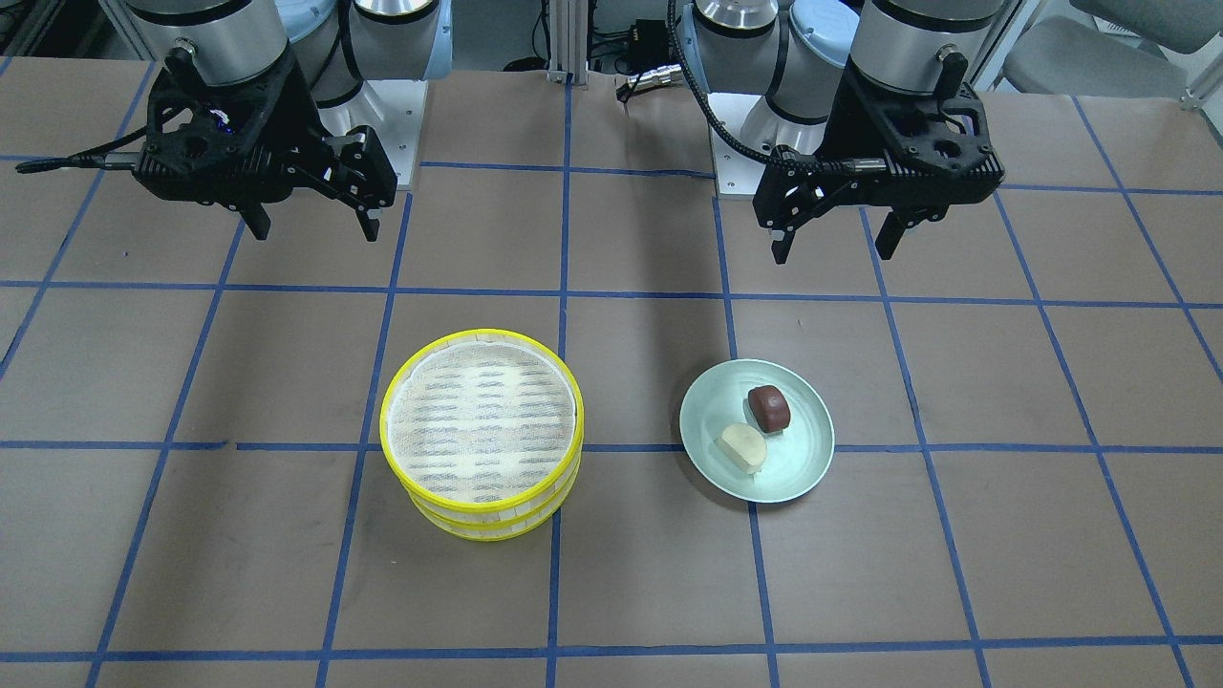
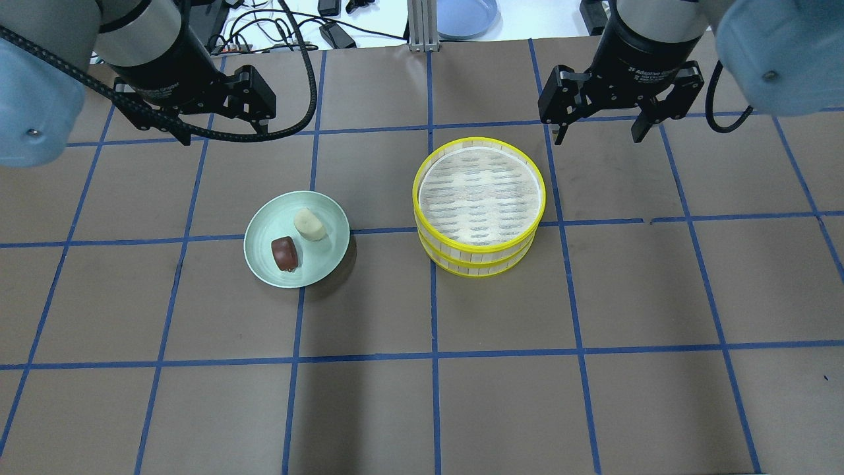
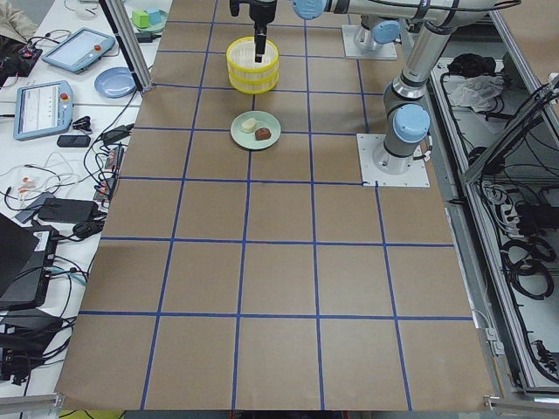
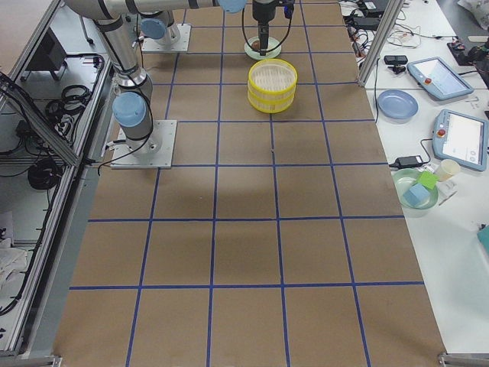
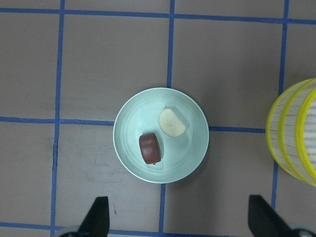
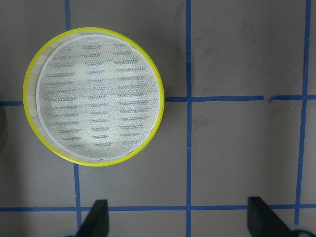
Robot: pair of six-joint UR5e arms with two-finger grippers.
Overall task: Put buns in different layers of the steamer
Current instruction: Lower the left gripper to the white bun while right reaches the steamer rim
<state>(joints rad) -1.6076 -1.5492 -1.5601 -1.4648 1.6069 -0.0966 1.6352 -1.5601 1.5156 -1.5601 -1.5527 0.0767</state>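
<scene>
The steamer (image 1: 482, 430) stands as two stacked yellow-rimmed layers, and its top mesh floor is bare. It also shows in the overhead view (image 2: 479, 198) and the right wrist view (image 6: 94, 96). The cream bun (image 1: 743, 447) and the reddish-brown bun (image 1: 769, 408) lie side by side on the pale green plate (image 1: 803, 454). My left gripper (image 1: 833, 250) is open and empty, hovering high behind the plate (image 5: 138, 118). My right gripper (image 1: 313, 231) is open and empty, hovering behind the steamer and to its outer side.
The brown table has a blue tape grid. The arm base plates (image 1: 392, 115) sit at the robot's edge. A blue plate (image 2: 465, 16) and cables lie beyond the far edge. Side benches hold tablets (image 4: 462, 138) and small items.
</scene>
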